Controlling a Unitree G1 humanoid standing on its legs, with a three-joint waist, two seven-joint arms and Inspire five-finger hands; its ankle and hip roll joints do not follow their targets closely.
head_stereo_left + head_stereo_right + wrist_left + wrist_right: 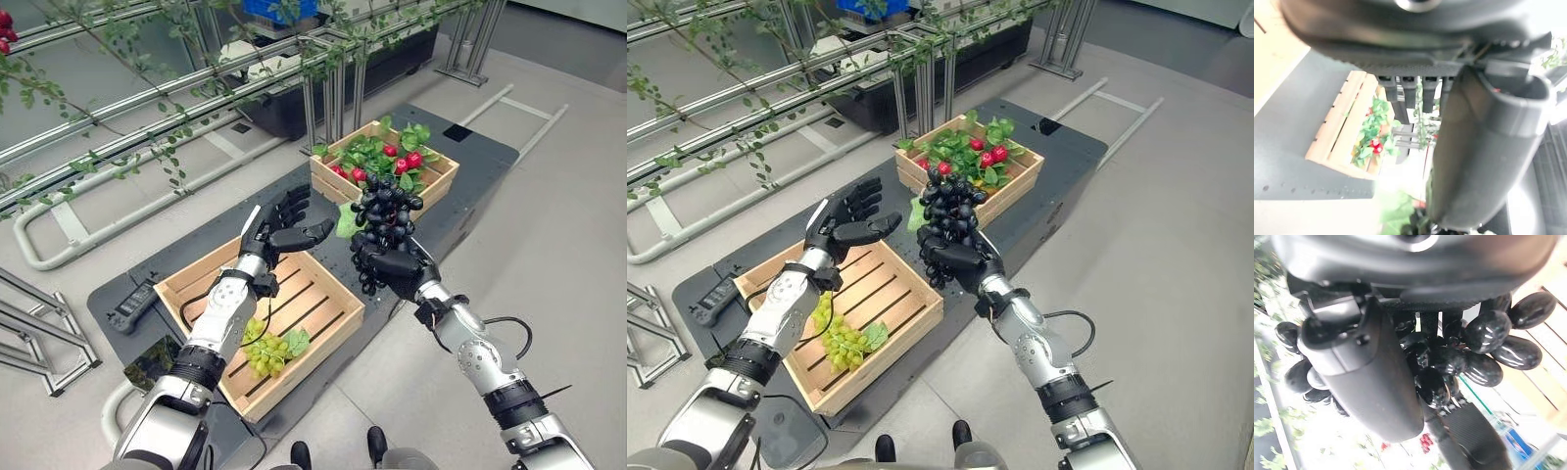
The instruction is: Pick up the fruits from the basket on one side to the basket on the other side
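Note:
My right hand (pixel 397 266) is shut on a bunch of black grapes (pixel 384 211) with a green leaf, held in the air between the two wooden baskets. From the right wrist the shiny grapes (pixel 1484 345) bulge past the curled fingers. My left hand (pixel 282 228) hovers open over the far corner of the near basket (pixel 323 313), its fingers spread toward the grapes. A bunch of green grapes (pixel 266 352) lies in the near basket. The far basket (pixel 431 186) holds red fruits (pixel 407 162) among green leaves; it also shows past the left hand's fingers (pixel 1332 142).
Both baskets rest on a dark table (pixel 460 215) on the grey floor. Metal rails with leafy branches (pixel 196 88) run across the back. A dark handheld device (pixel 132 305) lies on the table's left end.

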